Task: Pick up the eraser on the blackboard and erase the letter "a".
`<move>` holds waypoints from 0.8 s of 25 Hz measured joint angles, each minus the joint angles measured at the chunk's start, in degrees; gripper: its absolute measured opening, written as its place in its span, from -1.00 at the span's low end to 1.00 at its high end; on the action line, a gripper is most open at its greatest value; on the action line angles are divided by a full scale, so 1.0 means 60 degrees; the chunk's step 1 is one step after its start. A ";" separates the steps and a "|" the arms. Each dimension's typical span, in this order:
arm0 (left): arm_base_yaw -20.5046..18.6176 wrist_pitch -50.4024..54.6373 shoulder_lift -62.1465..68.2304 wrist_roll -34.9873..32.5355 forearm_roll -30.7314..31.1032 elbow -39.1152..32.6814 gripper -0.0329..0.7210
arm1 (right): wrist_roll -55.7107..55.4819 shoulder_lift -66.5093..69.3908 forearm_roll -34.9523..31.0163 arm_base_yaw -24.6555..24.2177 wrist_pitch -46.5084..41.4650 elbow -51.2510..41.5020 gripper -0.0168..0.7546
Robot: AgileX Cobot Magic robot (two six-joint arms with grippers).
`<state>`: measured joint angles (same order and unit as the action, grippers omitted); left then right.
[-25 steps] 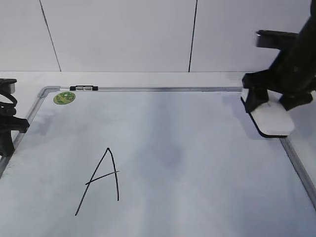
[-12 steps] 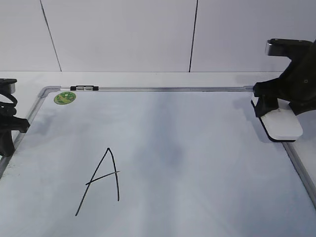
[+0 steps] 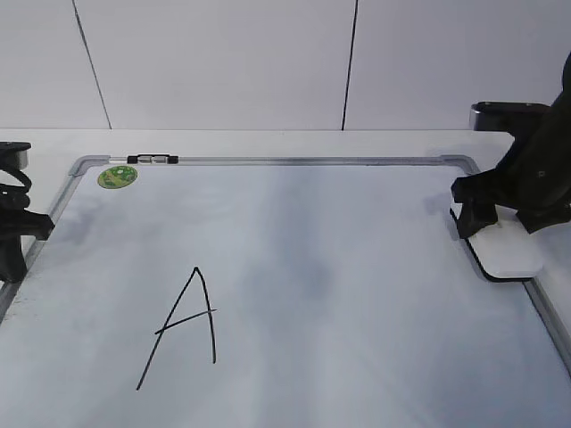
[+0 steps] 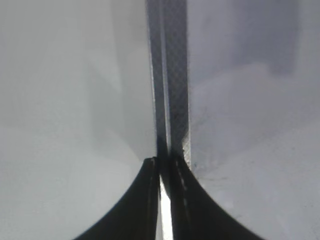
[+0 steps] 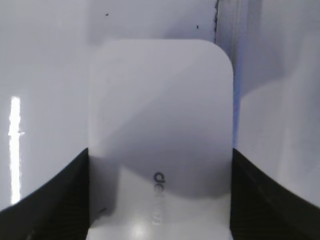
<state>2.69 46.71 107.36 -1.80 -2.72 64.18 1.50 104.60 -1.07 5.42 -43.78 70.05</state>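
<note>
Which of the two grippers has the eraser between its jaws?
The right gripper: its jaws flank the white eraser. The left gripper holds the whiteboard's left edge.

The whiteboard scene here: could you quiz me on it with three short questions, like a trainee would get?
1. True or false: the right gripper has its fingers on both sides of the eraser.
2. Which large letter is written on the whiteboard?
3. What colour is the round sticker: A red, B green, C blue?

Key: 1 true. 2 capital A. 3 B.
</note>
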 joint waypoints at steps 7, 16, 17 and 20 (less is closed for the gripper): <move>0.0000 0.0000 0.0000 0.0000 -0.0042 0.0000 -0.87 | 0.0000 0.0196 0.0000 0.0000 0.0137 -0.0048 0.42; 0.0000 0.0000 0.0000 0.0000 -0.0079 0.0000 -0.87 | 0.0021 0.0512 0.0032 0.0000 0.0213 -0.0048 0.42; 0.0000 0.0000 0.0000 0.0000 -0.0079 0.0000 -0.87 | 0.0021 0.0512 0.0032 0.0000 0.0213 -0.0048 0.42; 0.0000 0.0000 0.0000 0.0000 -0.0104 0.0000 -0.87 | 0.0021 0.0512 0.0075 0.0000 0.0213 -0.0048 0.42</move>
<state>2.69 46.71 107.36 -1.80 -3.35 64.18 1.62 107.67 -0.62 5.42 -42.50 69.76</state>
